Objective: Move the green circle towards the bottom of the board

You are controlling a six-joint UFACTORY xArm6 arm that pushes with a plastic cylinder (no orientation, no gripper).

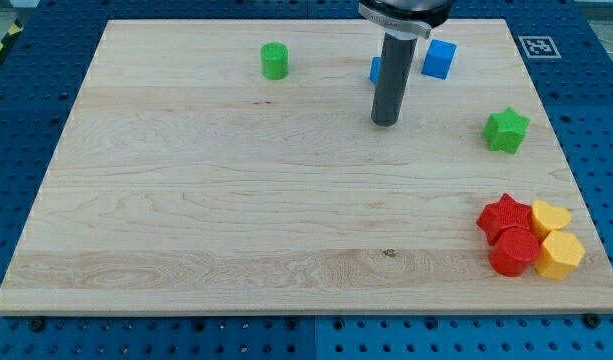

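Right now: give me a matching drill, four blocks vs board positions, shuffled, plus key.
Things:
1. green circle
2. green star
3. blue cube
4. red star

Places:
A. view's bottom right, in the red and yellow cluster
B. view's top left, alone
C. view's right edge, mid height
D. view's top, right of my tip

Pairs: 1-B, 2-C, 3-D, 4-A

The light is bright, even and diffuse; the wooden surface (236,200) shows no glare, its grain crisp throughout; my tip (385,122) casts only a faint, soft shadow close at its foot; well to its left the green circle (275,61) is sharply defined, with slight shading underneath; the mount above the rod is cut by the frame; the surface's edges run straight, without visible distortion.
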